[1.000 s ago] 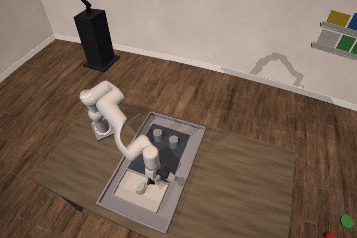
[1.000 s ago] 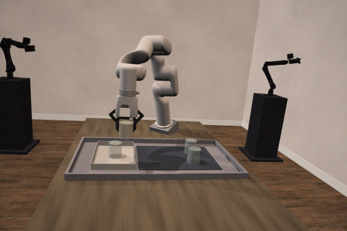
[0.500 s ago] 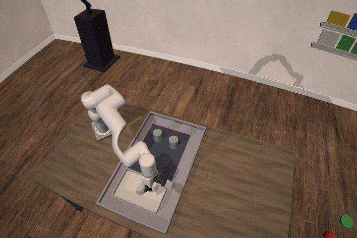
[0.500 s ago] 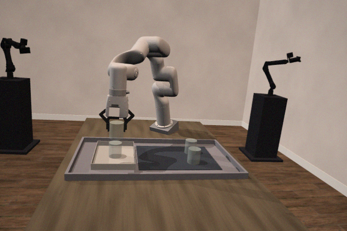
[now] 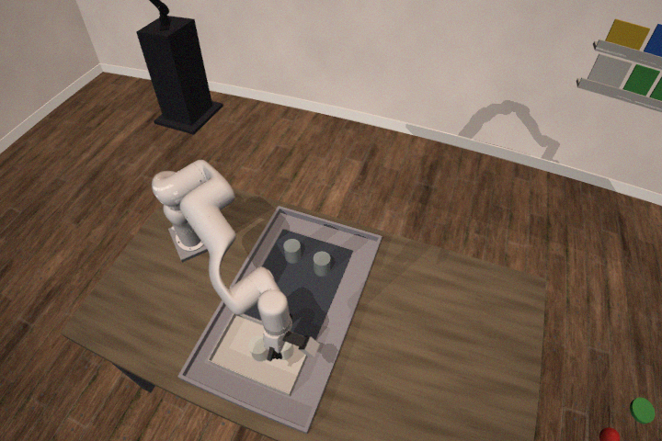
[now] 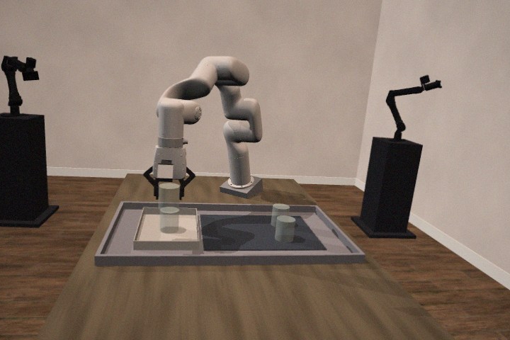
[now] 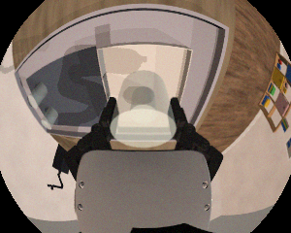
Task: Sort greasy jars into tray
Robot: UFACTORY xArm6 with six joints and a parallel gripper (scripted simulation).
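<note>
Item: jar, 1 pc. (image 5: 286, 350) (image 6: 168, 195) (image 7: 143, 132), gripped by the tool (image 5: 274, 356) (image 6: 168, 197) (image 7: 143, 105), approx. upright, held up over the tray (image 5: 226, 353) (image 6: 166, 244) (image 7: 167, 63). Step, as judged: set down in tray as greasy. Handling: slick if so; keep grip firm, move slow, no jerks; lower plumb, release only once base rests on tray floor, then lift straight. Obstacle: second jar (image 5: 258, 349) (image 6: 169, 222), already in tray, v. near the drop spot in top view; shift sideways 1st, else risk of stacking or tipping. Rims: keep clear, no balancing. Also: 2 jars, far jar (image 5: 291, 251) (image 6: 280, 214) and near jar (image 5: 322, 263) (image 6: 284, 229), apart on mat (image 5: 295, 286) (image 6: 259, 240) (image 7: 82, 107); clean/greasy n/k by eye. Worktop (image 5: 349, 290) (image 6: 219, 253) (image 7: 145, 29): grey, rimmed, carries tray + mat.
</note>
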